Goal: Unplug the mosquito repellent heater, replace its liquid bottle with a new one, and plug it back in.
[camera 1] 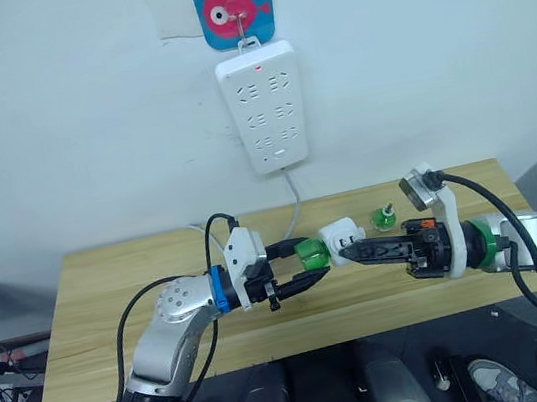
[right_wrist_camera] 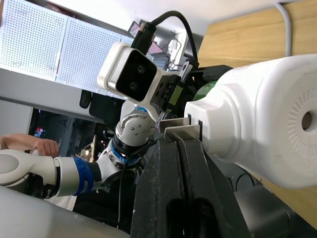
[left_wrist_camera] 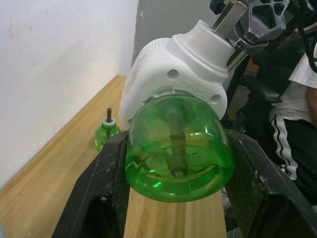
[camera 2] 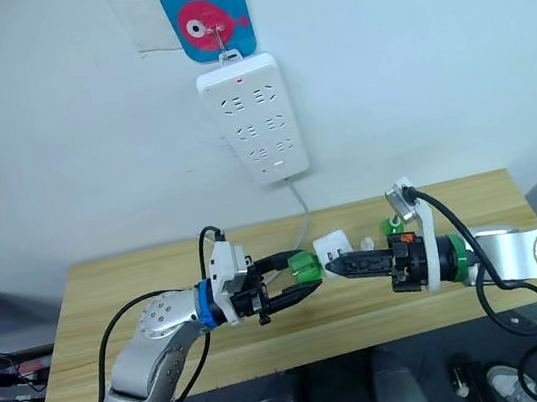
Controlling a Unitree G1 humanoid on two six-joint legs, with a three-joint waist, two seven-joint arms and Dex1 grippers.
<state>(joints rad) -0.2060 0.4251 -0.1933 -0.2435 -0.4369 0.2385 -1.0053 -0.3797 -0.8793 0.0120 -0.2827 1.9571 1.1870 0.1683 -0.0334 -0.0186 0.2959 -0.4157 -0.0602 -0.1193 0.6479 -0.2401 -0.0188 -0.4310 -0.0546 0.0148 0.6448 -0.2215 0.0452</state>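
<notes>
Heater (camera 1: pixel 336 238) held mid-air over bench (camera 1: pixel 118 274), right gripper (camera 1: pixel 349 250) shut empty against prongs. Left gripper (camera 1: pixel 310 264) grasps green bottle (camera 1: pixel 309 251). Twist bottle squarely; keep heater steady. Second bottle (camera 1: pixel 384 217) near far edge.

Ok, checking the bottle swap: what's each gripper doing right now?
Left gripper: shut on the green bottle.
Right gripper: shut empty against the heater prongs.

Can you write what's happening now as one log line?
left tool: shut on bottle | right tool: shut empty against heater prongs | spare bottle: on table
</notes>
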